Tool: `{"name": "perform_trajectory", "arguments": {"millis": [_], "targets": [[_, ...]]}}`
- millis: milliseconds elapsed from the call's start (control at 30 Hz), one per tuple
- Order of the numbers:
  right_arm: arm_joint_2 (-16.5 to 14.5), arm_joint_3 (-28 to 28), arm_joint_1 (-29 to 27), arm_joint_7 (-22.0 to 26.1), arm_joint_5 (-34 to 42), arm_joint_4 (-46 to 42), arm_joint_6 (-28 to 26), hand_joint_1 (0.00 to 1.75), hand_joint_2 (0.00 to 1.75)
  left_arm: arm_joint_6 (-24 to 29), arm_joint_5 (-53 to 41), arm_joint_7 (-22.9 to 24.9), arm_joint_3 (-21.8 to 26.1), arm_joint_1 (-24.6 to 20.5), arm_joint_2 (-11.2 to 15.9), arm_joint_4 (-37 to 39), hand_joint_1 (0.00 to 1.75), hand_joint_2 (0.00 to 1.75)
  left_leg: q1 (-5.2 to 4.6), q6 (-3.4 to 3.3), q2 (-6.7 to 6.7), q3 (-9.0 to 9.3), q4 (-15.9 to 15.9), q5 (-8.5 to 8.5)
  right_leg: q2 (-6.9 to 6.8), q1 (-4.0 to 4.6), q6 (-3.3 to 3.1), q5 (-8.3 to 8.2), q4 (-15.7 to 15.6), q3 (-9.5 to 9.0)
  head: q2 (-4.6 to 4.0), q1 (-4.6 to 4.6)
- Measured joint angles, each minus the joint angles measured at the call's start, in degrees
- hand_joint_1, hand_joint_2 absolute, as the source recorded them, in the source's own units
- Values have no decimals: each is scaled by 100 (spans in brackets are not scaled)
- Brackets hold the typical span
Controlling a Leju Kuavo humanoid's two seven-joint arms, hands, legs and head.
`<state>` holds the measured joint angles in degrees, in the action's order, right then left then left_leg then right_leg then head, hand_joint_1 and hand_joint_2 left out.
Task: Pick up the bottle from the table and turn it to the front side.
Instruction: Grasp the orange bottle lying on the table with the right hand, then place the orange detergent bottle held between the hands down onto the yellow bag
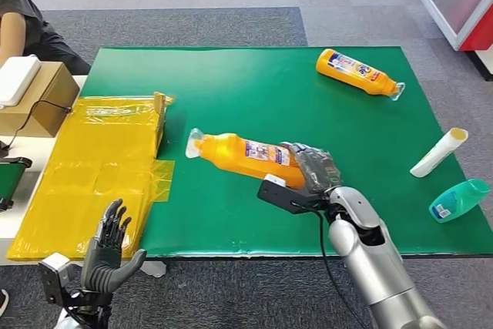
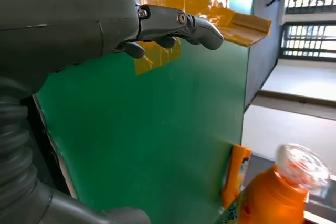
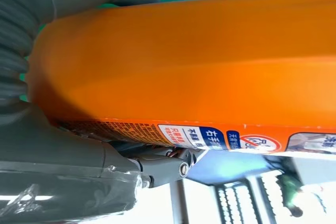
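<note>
An orange bottle (image 1: 244, 156) is gripped at its base end by the right robot hand (image 1: 311, 167) near the front edge of the green worktop (image 1: 244, 82).

The bottle is laid on its side, cap end toward the yellow plastic sheet (image 1: 87, 167) at the left edge. A second orange bottle (image 1: 357, 72) is seen near the far right corner; a white tube (image 1: 439, 152) and a teal bottle (image 1: 459, 199) are set at the right edge. The left robot hand (image 1: 110, 248) is held spread and empty by the front left corner.
</note>
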<state>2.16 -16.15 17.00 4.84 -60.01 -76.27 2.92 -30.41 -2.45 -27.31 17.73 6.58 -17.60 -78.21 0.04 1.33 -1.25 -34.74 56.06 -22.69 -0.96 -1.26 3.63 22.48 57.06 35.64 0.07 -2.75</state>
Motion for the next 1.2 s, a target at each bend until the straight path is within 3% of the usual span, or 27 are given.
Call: {"name": "perform_trajectory", "arguments": {"millis": [167,467,833,1200], "targets": [[-470,-121,-344,388,287,-315,-185,175,175,-370,1188,621,-158,-281,45,167,0,175,0,1,0,1,0,1,0,1,-2,-2,0,0,0,1],[-946,-462,-617,765,553,-99,-370,175,175,-385,1953,946,-820,-584,371,445,0,175,1,3,-1,1,0,3,1,1,-2,-4,0,1,0,-1],[-1292,-1169,-692,1015,461,841,-687,175,175,-389,1868,814,-2191,-861,1120,814,0,175,3,4,-1,0,0,2,1,3,-6,-1,1,2,0,1],[-1429,-1351,-596,936,329,1378,-912,175,175,-238,1765,600,-2707,-897,1367,933,0,175,3,5,-1,1,0,3,1,4,-6,-1,1,2,0,1]]}}
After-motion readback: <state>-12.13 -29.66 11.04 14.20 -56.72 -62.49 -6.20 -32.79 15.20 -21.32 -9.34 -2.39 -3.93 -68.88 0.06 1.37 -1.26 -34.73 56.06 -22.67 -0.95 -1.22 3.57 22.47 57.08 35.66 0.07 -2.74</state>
